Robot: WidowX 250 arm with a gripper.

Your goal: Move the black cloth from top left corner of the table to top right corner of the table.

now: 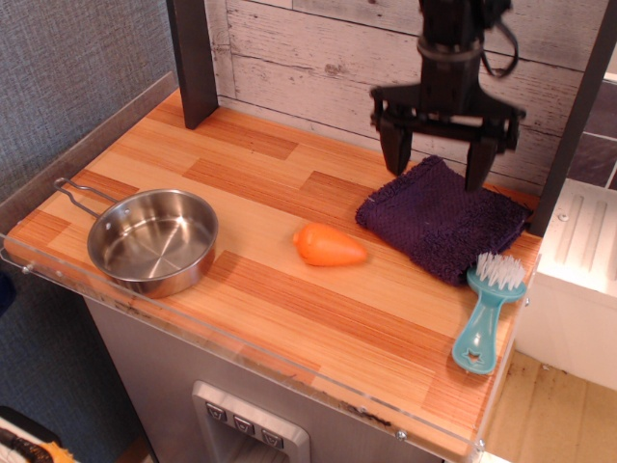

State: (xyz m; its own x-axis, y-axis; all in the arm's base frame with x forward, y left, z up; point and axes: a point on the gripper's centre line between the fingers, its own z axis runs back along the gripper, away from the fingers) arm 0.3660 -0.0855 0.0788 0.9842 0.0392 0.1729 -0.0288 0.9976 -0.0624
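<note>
The black cloth (443,218), a thick, knitted, very dark purple square, lies flat on the wooden table (270,183) at its far right corner. My gripper (436,162) hangs above the cloth's far edge, its two black fingers wide apart and holding nothing. The fingertips are clear of the cloth.
A steel pan (152,240) with a wire handle sits at the front left. An orange carrot-shaped toy (330,246) lies mid-table, just left of the cloth. A teal brush (488,311) lies at the right edge, in front of the cloth. A dark post (193,60) stands at the far left.
</note>
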